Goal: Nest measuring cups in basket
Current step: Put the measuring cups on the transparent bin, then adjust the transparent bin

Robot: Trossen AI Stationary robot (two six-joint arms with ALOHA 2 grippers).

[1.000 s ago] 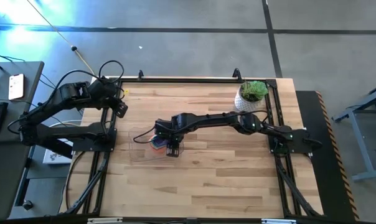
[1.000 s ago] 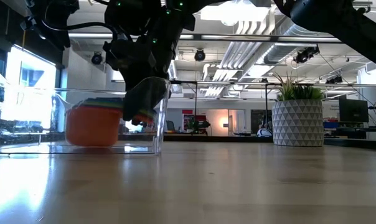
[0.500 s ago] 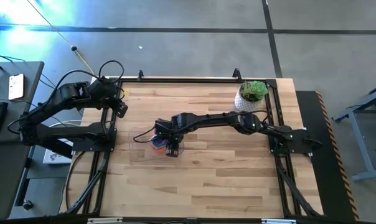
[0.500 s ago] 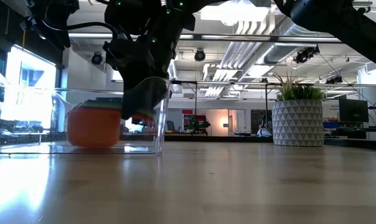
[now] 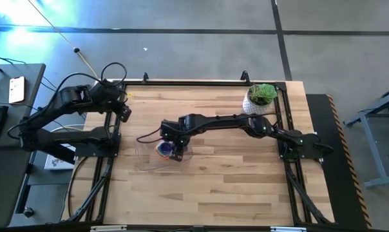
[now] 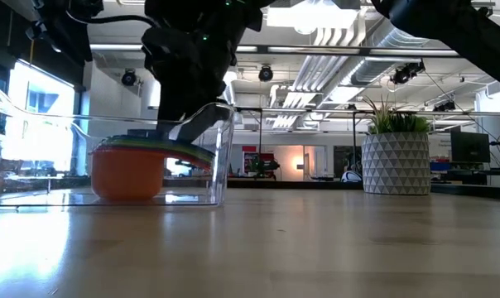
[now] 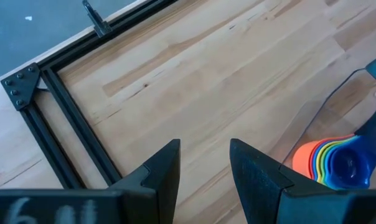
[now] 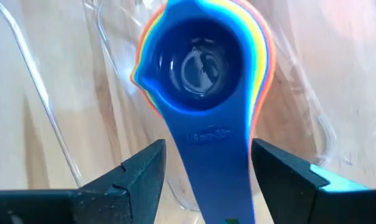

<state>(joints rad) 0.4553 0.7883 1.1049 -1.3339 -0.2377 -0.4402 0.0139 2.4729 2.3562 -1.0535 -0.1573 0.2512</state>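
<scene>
In the low view, bare wood of the desk [image 6: 316,248] fills the near part of the scene. Further in, toward the left side, stands the basket [image 6: 221,165], its clear walls showing the cups [image 6: 127,170] inside: an orange bowl at the bottom, with thin coloured rims stacked on it. Seen from above, the basket [image 5: 143,158] sits a little left of the desk's middle, well clear of every edge, and the cups [image 5: 162,149] lie in its right part.

The right tool [image 5: 175,153] hangs over that stack, its arm reaching across from the right edge. In the right wrist view the blue cup [image 8: 197,62] is the innermost one, with yellow, orange and red rims ringing it, and its flat handle runs back between the two fingers [image 8: 135,180]. The fingers stand spread on either side of the handle with a gap on each side, so the right tool [image 8: 203,180] grips nothing. In the low view its dark body reaches down to the basket's right wall, above the stack.

The left tool [image 5: 125,111] waits near the far left corner, by the black frame [image 7: 63,112]. Its fingers [image 7: 160,174] are spread with bare wood between them, and the stack [image 7: 334,163] shows far off in its view.

A white pot [image 5: 257,103] with a green plant stands at the far right corner.
</scene>
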